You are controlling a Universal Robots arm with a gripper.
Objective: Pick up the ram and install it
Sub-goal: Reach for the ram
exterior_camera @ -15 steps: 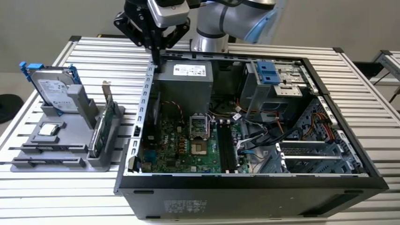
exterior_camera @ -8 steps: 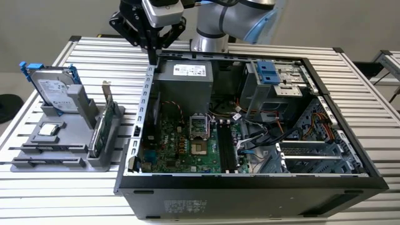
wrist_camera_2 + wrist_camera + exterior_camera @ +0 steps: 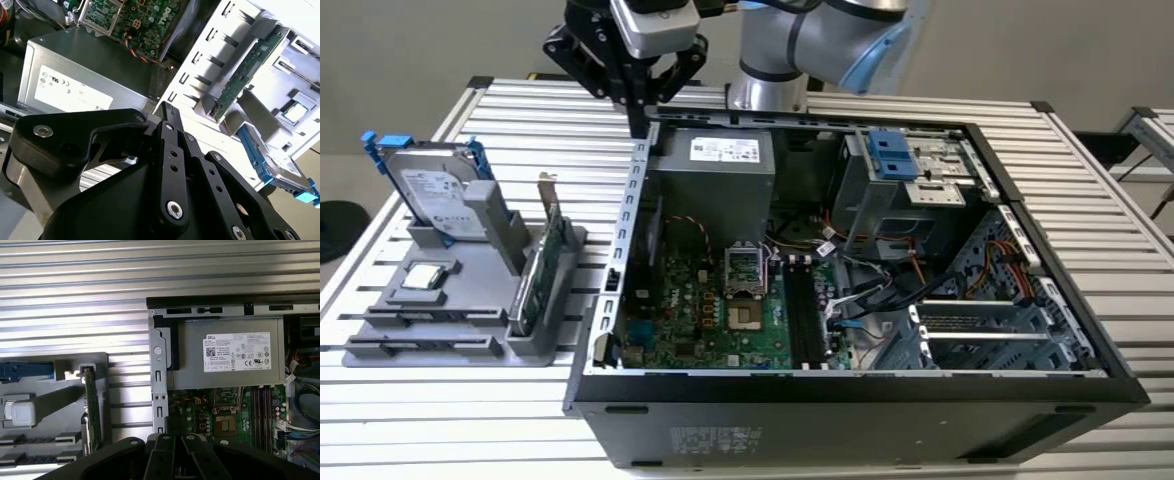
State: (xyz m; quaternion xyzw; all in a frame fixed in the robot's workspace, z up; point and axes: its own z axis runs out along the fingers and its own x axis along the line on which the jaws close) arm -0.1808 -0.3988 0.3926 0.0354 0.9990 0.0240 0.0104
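My gripper hangs over the far corner of the open computer case, above its side wall and next to the grey power supply. Its black fingers meet at one tip in the second wrist view, so it is shut with nothing seen between them. The ram is not to be made out in any view. The motherboard lies flat in the case, with its dark memory slots beside the processor socket. I cannot tell whether a stick sits in them.
A grey parts holder stands at the exterior view's left of the case. It carries a silver hard drive with blue rails, a green expansion card with a metal bracket and a processor chip. Drive bays and cables fill the case's other side.
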